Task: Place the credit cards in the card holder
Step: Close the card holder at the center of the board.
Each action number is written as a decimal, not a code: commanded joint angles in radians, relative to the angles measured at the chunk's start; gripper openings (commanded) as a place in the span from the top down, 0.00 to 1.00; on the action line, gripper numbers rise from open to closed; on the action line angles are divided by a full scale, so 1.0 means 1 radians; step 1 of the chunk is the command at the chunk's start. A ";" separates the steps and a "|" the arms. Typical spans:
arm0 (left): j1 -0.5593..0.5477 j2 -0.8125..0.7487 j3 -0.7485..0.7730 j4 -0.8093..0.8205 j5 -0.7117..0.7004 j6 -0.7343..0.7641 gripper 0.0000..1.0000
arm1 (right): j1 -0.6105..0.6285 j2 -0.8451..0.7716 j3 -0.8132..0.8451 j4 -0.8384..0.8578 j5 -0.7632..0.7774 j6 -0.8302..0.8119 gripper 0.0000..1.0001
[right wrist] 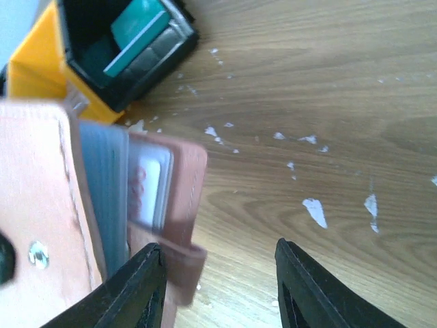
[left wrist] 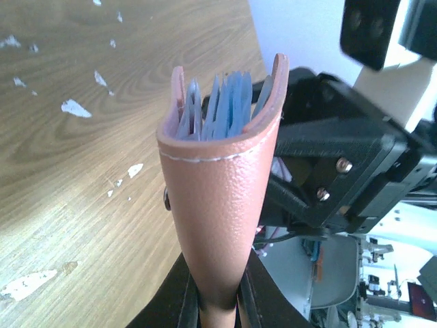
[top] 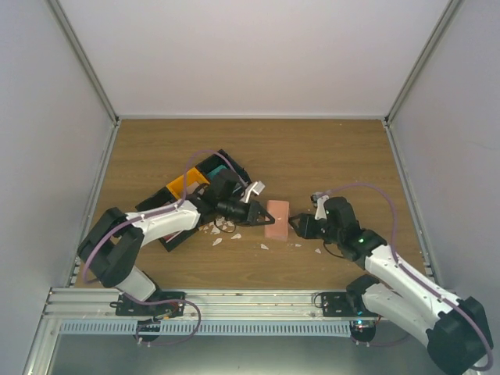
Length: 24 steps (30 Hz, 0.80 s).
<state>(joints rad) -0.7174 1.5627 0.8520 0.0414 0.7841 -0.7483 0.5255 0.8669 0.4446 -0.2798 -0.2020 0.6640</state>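
Salmon-pink, leather-like card holder [left wrist: 218,198] is held on edge over the table [left wrist: 61,171]. It is clamped at its lower end by the left gripper [left wrist: 217,301], and its mouth is spread to show blue leaves inside. Just beside the holder's open flap, the right gripper [right wrist: 222,287] has its jaws part open and carries nothing. One teal credit card [right wrist: 136,31] lies in the black bin [right wrist: 179,41], well apart. Judged step: loading under way, not complete. The next move likely requires the right gripper to close on the holder.
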 commanded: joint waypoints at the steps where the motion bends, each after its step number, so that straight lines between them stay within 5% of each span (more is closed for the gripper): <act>1: 0.051 -0.058 0.067 -0.139 0.092 0.063 1.00 | 0.000 -0.055 0.016 0.020 -0.102 -0.095 0.54; 14: 0.102 -0.115 0.165 -0.257 0.185 0.067 1.00 | 0.000 -0.018 0.048 0.140 -0.170 -0.211 0.52; 24: 0.102 -0.140 0.114 -0.247 0.191 0.055 1.00 | 0.000 0.071 0.088 0.151 0.062 -0.104 0.52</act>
<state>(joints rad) -0.6113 1.4624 0.9886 -0.2214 0.9226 -0.6914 0.5262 0.9424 0.5053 -0.1623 -0.2981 0.4870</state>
